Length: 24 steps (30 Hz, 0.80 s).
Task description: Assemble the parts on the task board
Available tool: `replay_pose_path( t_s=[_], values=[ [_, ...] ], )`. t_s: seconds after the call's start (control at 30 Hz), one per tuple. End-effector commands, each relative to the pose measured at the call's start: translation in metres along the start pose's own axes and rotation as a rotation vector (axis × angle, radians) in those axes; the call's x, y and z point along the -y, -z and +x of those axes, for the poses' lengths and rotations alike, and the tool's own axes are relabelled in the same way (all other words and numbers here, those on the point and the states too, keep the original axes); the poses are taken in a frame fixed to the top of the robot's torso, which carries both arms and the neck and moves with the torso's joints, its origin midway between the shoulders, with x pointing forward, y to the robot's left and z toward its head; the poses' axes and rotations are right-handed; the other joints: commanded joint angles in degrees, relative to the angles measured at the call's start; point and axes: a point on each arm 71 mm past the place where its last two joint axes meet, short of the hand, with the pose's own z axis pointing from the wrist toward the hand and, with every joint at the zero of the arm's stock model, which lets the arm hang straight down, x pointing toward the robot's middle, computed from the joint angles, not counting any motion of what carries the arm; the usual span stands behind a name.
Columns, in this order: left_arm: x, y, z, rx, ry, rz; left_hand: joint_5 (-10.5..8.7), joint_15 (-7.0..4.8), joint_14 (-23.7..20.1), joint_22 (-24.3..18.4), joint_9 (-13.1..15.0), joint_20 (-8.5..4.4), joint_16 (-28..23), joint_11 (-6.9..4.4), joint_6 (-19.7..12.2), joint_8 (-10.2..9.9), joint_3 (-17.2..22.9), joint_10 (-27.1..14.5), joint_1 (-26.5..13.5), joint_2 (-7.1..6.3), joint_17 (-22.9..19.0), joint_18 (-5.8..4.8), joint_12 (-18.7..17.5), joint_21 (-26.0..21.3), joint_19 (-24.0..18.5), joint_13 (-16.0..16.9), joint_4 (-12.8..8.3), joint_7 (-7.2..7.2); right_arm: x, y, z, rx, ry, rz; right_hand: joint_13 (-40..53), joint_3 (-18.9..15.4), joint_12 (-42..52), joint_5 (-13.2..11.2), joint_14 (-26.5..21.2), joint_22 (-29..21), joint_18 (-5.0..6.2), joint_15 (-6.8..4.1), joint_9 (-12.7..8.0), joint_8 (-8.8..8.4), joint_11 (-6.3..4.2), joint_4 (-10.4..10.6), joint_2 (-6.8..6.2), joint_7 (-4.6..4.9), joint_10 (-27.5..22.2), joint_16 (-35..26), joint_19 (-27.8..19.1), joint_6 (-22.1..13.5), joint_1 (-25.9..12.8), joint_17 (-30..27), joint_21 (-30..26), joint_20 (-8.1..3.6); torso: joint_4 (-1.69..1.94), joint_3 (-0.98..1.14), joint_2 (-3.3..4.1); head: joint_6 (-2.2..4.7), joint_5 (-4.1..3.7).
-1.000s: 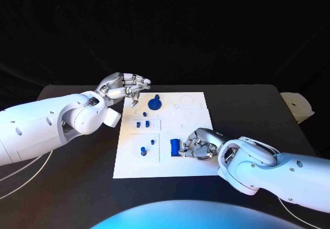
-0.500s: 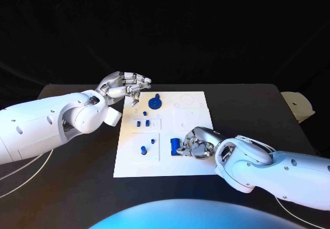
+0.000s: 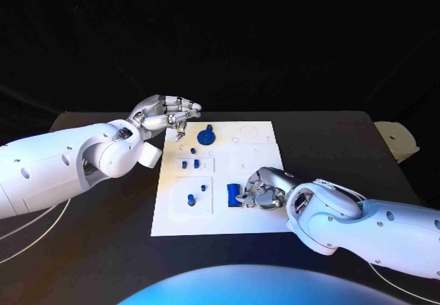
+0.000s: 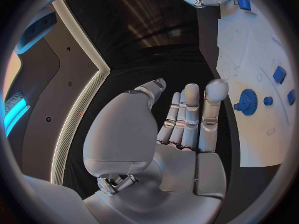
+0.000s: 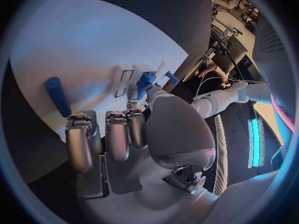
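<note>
The white task board (image 3: pixel 261 152) lies mid-table. A blue gear (image 3: pixel 207 136) sits at its far left, with small blue parts (image 3: pixel 190 164) standing in slots nearer me. A blue cylinder (image 3: pixel 234 194) lies on the board's near part. My right hand (image 3: pixel 262 191) hovers just right of the cylinder, fingers curled, and its thumb and a finger pinch a small blue part (image 5: pixel 144 83). The cylinder (image 5: pixel 57 95) lies apart from those fingers. My left hand (image 3: pixel 168 115) hangs over the board's far left corner beside the gear (image 4: pixel 248 102) and holds nothing (image 4: pixel 187 119).
A pale object (image 3: pixel 397 142) sits at the table's right edge. Two more small blue pegs (image 3: pixel 203 188) (image 3: pixel 191 200) stand left of the cylinder. Bare black table surrounds the board on both sides.
My right hand has barely moved beside the cylinder. The left hand has stayed still.
</note>
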Motion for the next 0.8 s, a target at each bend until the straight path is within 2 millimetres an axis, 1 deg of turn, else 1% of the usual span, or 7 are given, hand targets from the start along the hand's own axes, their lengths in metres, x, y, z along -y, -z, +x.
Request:
replay_pose_path(
  t_s=[0.03, 0.27, 0.4, 0.47, 0.53, 0.67, 0.8],
  values=[
    [0.001, -0.001, 0.002, -0.015, 0.011, 0.011, 0.24, 0.14, -0.2, 0.0, 0.1, -0.05, -0.2, -0.04, -0.3, 0.2, 0.0, -0.5, 0.0, 0.42, -0.1, 0.12, 0.2, -0.1, -0.1, -0.1, 0.4, 1.32, 0.0, 0.001, -0.002, 0.03, 0.015, -0.006, 10.5, 0.5, 0.3, -0.1, 5.1, 15.1, -0.39, -0.29, 0.1, 0.4, -0.46, 0.0, 0.14, -0.41, 2.4, 0.1, 6.0, -0.2, 0.4, 10.5, 0.3, -0.25, -0.06, -0.01, 0.0, 0.06, -0.17],
    [0.001, 0.0, 0.002, -0.015, 0.011, 0.011, 0.24, 0.14, -0.2, 0.0, 0.1, -0.05, -0.2, -0.04, -0.3, 0.2, 0.0, -0.5, 0.0, 0.42, -0.1, 0.12, 0.2, -0.1, -0.1, -0.1, 0.4, 1.32, 0.005, 0.011, -0.01, 0.081, -0.033, -0.036, 9.8, 0.7, -0.8, 0.3, 5.1, 15.1, -0.39, -0.27, 0.0, 0.13, -0.35, -0.1, -0.05, -0.23, 1.8, -0.1, 6.0, -0.9, 0.8, 10.3, 0.3, -0.27, -0.09, -0.05, -0.06, 0.21, -0.57],
    [0.001, 0.0, 0.002, -0.014, 0.011, 0.011, 0.23, 0.15, -0.2, -0.2, 0.1, -0.04, -0.2, -0.03, -0.4, 0.4, 0.0, -0.6, 0.1, 0.45, -0.1, 0.14, 0.3, -0.3, -0.1, -0.1, 0.4, 1.34, 0.018, 0.023, -0.021, 0.106, -0.059, -0.032, 9.2, 0.8, -1.9, 0.4, 5.0, 15.1, -0.39, 0.32, -0.8, -1.41, 0.43, -0.1, -0.88, 0.74, 1.0, -0.3, 6.0, -3.0, 1.7, 9.8, 0.3, 0.1, -0.17, -0.08, -0.08, 0.25, -1.08],
    [0.001, 0.0, 0.001, -0.013, 0.011, 0.012, 0.23, 0.15, -0.2, -0.2, 0.1, -0.04, -0.2, -0.03, -0.4, 0.4, 0.0, -0.6, 0.1, 0.45, -0.1, 0.14, 0.3, -0.3, -0.1, -0.1, 0.4, 1.34, 0.024, 0.029, -0.026, 0.117, -0.057, -0.024, 9.0, 0.8, -2.3, 0.5, 4.9, 15.1, -0.39, 0.98, -1.7, -3.19, 1.24, 0.0, -1.48, 1.71, 0.8, -0.4, 6.0, -4.7, 2.0, 9.7, 0.3, 0.58, -0.17, -0.08, -0.06, 0.36, -1.36],
    [0.002, 0.001, 0.002, -0.014, 0.011, 0.012, 0.23, 0.15, -0.2, -0.2, 0.1, -0.04, -0.2, -0.03, -0.4, 0.4, 0.0, -0.6, 0.1, 0.45, -0.1, 0.14, 0.3, -0.3, -0.1, -0.1, 0.4, 1.34, 0.031, 0.035, -0.03, 0.129, -0.047, -0.014, 8.9, 0.6, -2.5, 0.4, 4.9, 15.1, -0.39, 1.24, -2.0, -3.8, 1.52, -0.1, -1.95, 2.01, 0.7, -0.4, 6.0, -4.9, 2.2, 9.6, 0.3, 0.83, -0.21, -0.06, -0.06, 0.48, -1.65],
    [0.002, 0.001, 0.002, -0.015, 0.011, 0.014, 0.23, 0.15, -0.2, -0.2, 0.1, -0.04, -0.2, -0.03, -0.4, 0.4, 0.0, -0.6, 0.1, 0.45, -0.1, 0.14, 0.3, -0.3, -0.1, -0.1, 0.4, 1.34, 0.043, 0.044, -0.037, 0.146, -0.013, 0.011, 8.8, 0.4, -2.7, 0.3, 4.9, 15.1, -0.39, 1.4, -2.3, -4.17, 1.69, 0.0, -2.25, 2.19, 0.6, -0.4, 6.0, -4.9, 2.2, 9.6, 0.3, 0.99, -0.33, -0.01, -0.04, 0.52, -2.01],
    [0.002, 0.002, 0.002, -0.016, 0.011, 0.015, 0.23, 0.15, -0.2, -0.2, 0.1, -0.04, -0.2, -0.03, -0.4, 0.4, 0.0, -0.6, 0.1, 0.45, -0.1, 0.14, 0.3, -0.3, -0.1, -0.1, 0.4, 1.34, 0.056, 0.05, -0.041, 0.156, 0.032, 0.043, 8.8, 0.0, -2.7, -0.1, 4.9, 15.1, -0.39, 1.53, -2.4, -4.32, 1.78, 0.1, -2.62, 2.24, 0.6, -0.3, 6.0, -4.4, 2.0, 9.8, 0.3, 1.17, -0.36, -0.13, -0.06, 0.55, -2.05]
  ],
)
